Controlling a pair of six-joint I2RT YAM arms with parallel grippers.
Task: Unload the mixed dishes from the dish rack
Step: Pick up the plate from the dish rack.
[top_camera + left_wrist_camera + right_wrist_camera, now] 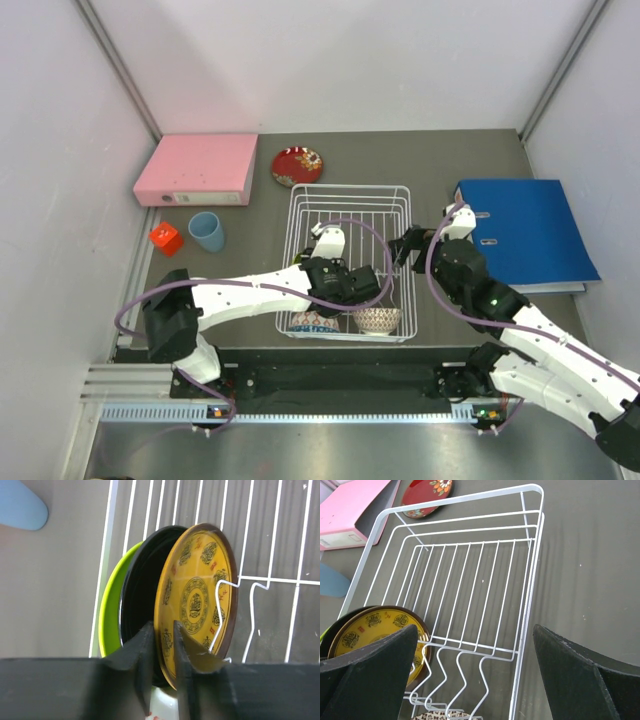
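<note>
The left gripper (pixel 162 630) pinches the yellow patterned plate (pixel 197 595) by its rim, the only reachable part because the plate stands on edge against two others at 7 o'clock in the dish rack (pixel 348 188). The right gripper (pixel 475 627) hovers wide open at 3 o'clock, apparently keeping clear.

Bright even light, soft faint shadows, mostly sharp focus
</note>
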